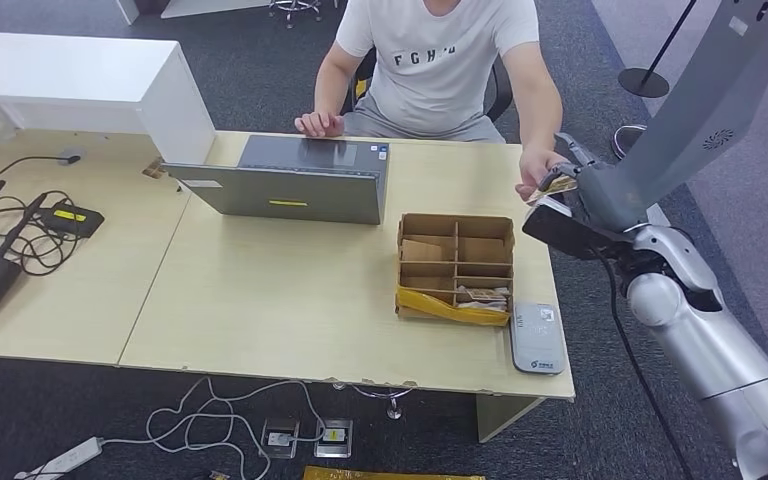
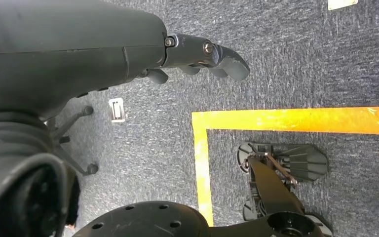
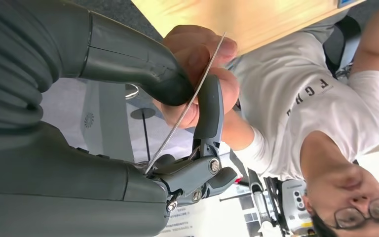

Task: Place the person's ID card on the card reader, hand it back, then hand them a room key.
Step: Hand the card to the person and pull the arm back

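- One thin card (image 3: 187, 103) sits edge-on between the right hand (image 3: 197, 113) and the person's hand (image 3: 202, 74) in the right wrist view: the robot's thumb presses one face, a darker finger the other, and the person's fingers hold the far end too.
- In the head view this exchange happens at the far right corner of the desk (image 1: 260, 300), just right of the cardboard divider box (image 1: 455, 265) and beyond the card reader (image 1: 537, 338), which lies at the near right edge.
- Whether it is the ID card or a room key I cannot tell from these pictures.
- As a judgement, the card is light, stiff and smooth, so it may slip sideways; a flat-faced pinch well in from the edge, close to its middle, should hold it best, and little squeeze is needed.
- The left hand (image 2: 202, 54) hangs over the carpet with fingers loosely curled and nothing in them.
- Readable writing: the person's white T-shirt (image 1: 440, 60) bears letters that look like "FGH" plus another, blurred, character.
- The reader carries small print and a logo, too small to read.
- The laptop (image 1: 290, 180) has a yellow sticker on its lid, text unreadable.
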